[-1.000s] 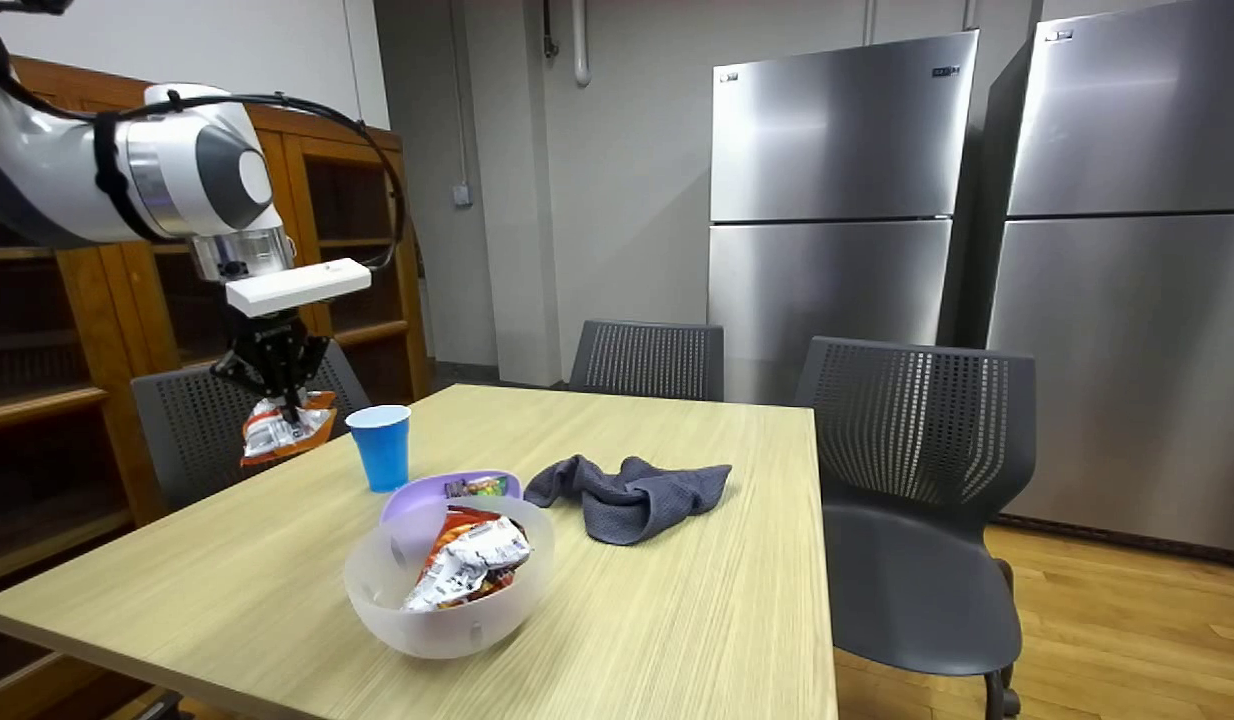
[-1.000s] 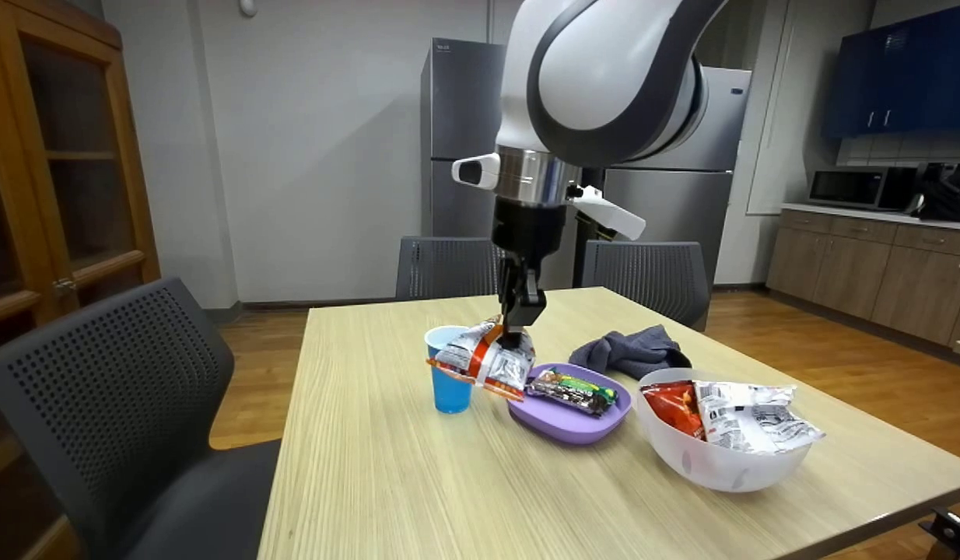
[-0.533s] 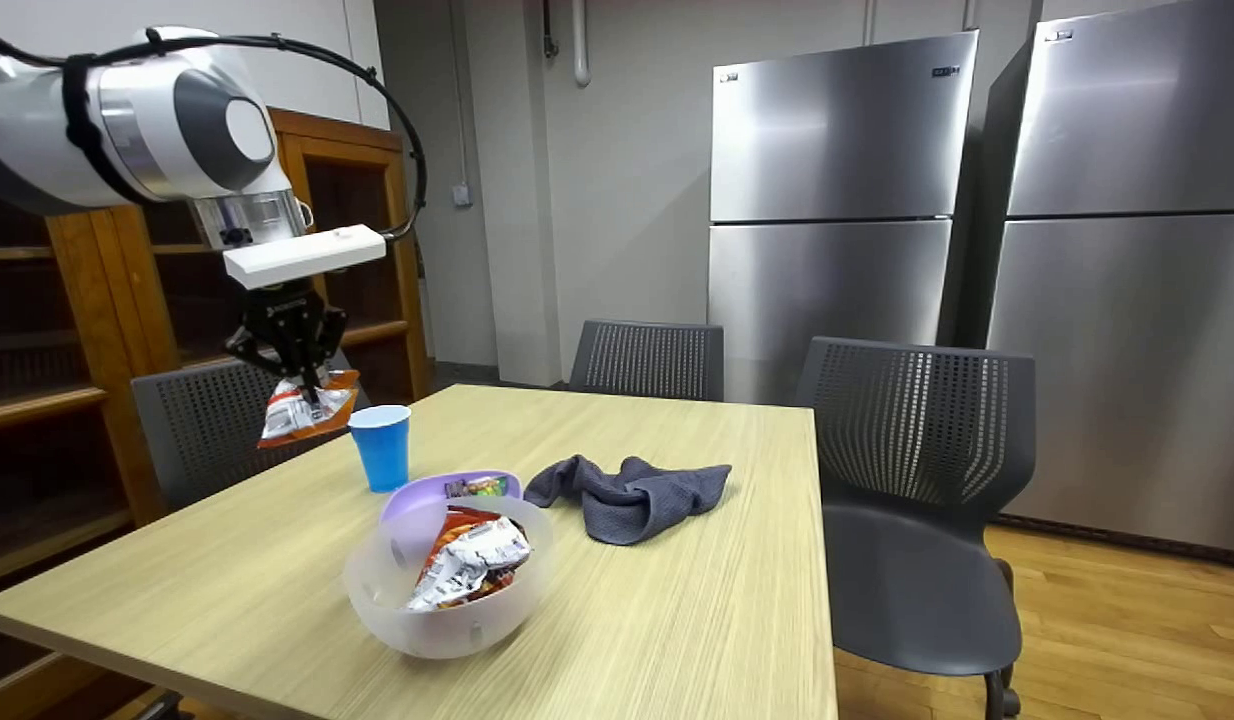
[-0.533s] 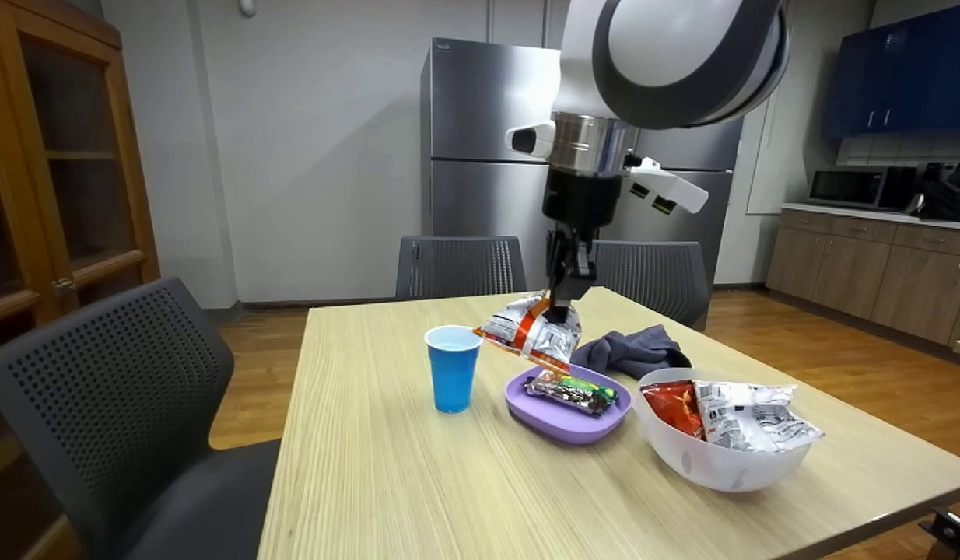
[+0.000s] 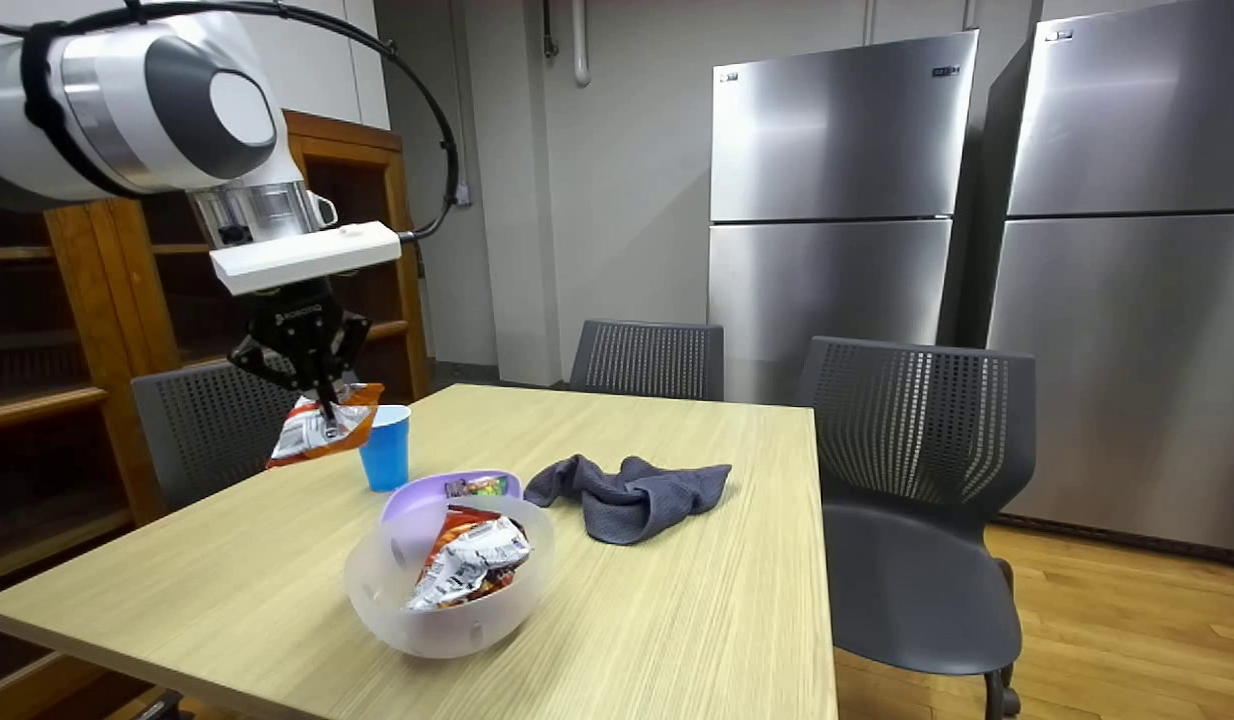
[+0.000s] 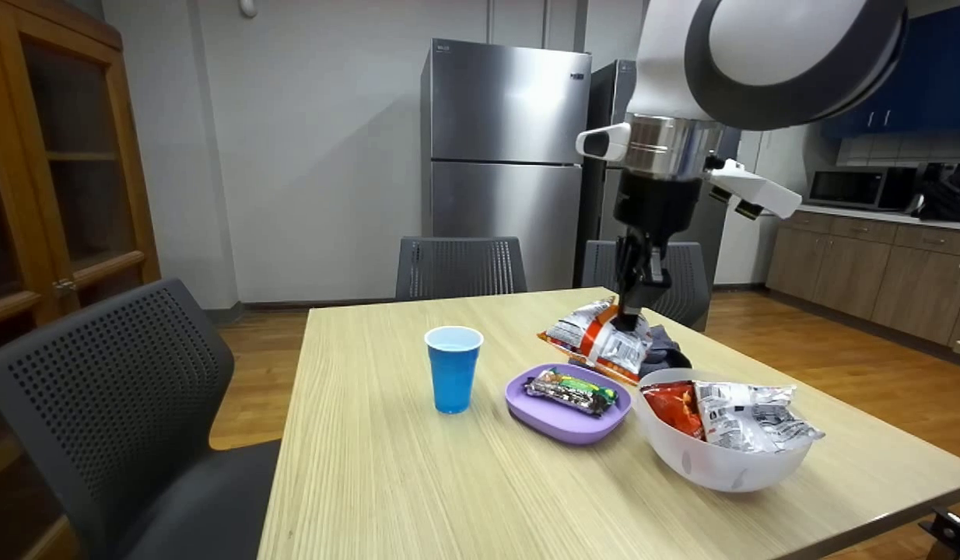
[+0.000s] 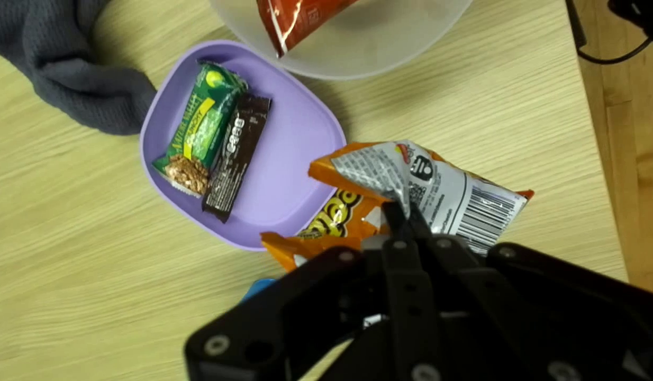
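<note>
My gripper is shut on a crinkled orange and silver snack bag, pinched at a fold. In both exterior views the bag hangs off the table beneath the fingertips. Seen from the wrist, it overlaps one edge of a purple plate. On that plate lie a green bar and a dark brown bar. A frosted bowl stands beside the plate, holding a red bag and a silver bag. The held bag's far side is hidden.
A blue cup stands upright near the plate; the bag partly covers it in an exterior view. Behind lies a crumpled dark grey cloth. Chairs surround the wooden table. Two steel refrigerators stand farther back.
The arm has carried the bag rightward in both exterior views. In one of them it has come away from in front of the cup and now appears near the bowl. The grip has stayed shut.
</note>
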### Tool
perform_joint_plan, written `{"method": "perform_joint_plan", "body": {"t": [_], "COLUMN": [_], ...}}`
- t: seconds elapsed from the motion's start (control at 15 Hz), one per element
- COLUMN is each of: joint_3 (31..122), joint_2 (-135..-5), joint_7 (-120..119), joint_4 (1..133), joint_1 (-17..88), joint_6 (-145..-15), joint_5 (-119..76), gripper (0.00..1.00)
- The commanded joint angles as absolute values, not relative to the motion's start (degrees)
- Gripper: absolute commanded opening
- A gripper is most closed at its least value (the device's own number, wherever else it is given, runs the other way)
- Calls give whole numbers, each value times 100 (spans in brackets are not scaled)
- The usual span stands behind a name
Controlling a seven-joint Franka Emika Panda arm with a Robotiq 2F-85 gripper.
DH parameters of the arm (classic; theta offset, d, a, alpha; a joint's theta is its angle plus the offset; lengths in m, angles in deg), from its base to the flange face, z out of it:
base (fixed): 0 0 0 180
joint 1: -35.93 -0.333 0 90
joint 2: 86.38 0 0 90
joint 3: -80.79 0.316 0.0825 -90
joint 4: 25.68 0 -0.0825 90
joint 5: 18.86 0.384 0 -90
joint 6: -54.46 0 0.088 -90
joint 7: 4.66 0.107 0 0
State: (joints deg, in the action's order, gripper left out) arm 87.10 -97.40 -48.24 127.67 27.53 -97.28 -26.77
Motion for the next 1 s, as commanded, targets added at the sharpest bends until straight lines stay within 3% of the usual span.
{"method": "perform_joint_plan", "body": {"t": [0.0,0.93], "joint_3": [8490,7905], "joint_2": [-10268,-9973], "joint_7": [-4372,-3067], "joint_4": [13328,13377], "joint_1": [2877,3779], "joint_6": [-9841,-9748], "joint_5": [-2820,-3943], "gripper": [0,0]}}
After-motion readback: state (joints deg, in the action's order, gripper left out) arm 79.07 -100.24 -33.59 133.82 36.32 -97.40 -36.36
